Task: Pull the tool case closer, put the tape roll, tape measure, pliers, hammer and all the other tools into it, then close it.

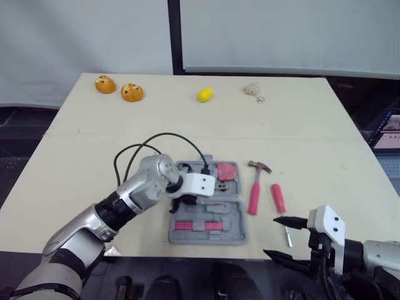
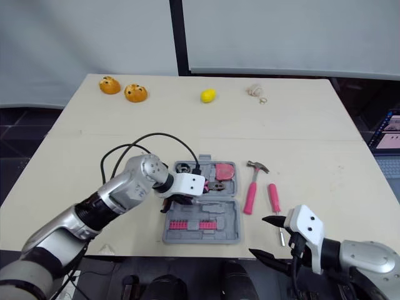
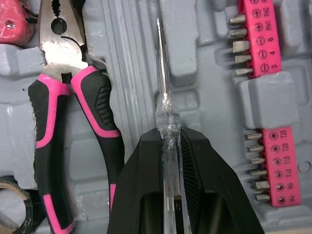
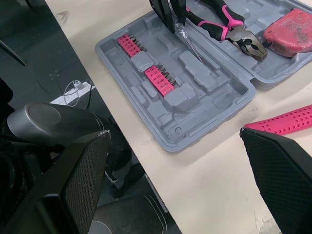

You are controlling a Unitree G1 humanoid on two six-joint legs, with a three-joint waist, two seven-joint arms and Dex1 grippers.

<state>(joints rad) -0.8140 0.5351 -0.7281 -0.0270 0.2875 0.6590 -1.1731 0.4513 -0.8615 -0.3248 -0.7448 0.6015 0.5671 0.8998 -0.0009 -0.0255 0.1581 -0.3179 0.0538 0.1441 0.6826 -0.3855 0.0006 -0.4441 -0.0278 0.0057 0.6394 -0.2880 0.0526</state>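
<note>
Lemon [image 1: 205, 94] well beyond tool case [image 1: 212, 238]

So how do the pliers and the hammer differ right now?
The pliers lie inside the open tool case; the hammer lies on the table beside it. The pliers' handles are pink and black; the hammer's handle is plain pink. Both have bare metal heads.

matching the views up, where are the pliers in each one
left eye view: pliers in the case, by the red tape measure
right eye view: same spot
left wrist view: beside the gripped screwdriver
right wrist view: next to the tape measure
shared landmark: tape measure
</note>
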